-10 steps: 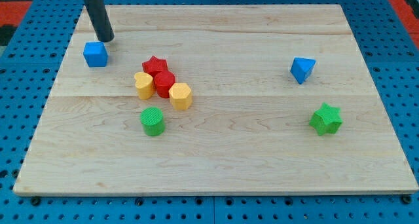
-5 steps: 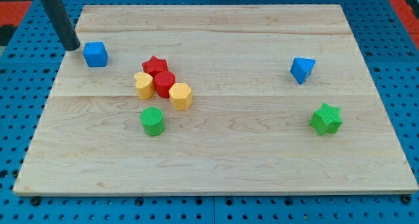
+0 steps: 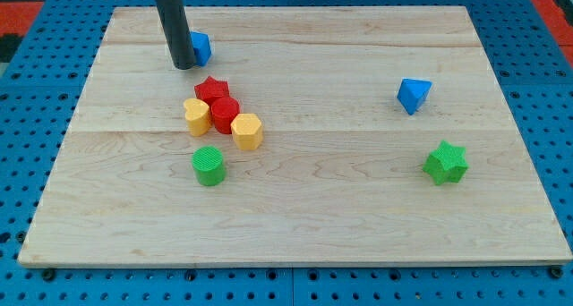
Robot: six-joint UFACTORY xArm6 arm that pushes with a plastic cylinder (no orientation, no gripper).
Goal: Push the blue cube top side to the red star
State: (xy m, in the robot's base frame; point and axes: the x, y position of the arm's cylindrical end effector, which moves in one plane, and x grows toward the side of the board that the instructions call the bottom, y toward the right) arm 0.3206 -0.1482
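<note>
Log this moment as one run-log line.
tip: my tip at the view's left of small blue cube, partly hiding it | target: red star block just below | board: light wooden board

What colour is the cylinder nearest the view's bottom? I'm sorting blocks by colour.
Green: the cylinder shows clearly in the camera view, below the yellow blocks.

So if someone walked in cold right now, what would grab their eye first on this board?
Probably the dark rod at the view's top left, my tip pressed against the left side of the small blue cube. Just below sits a tight cluster: red star, red cylinder and two yellow blocks.
</note>
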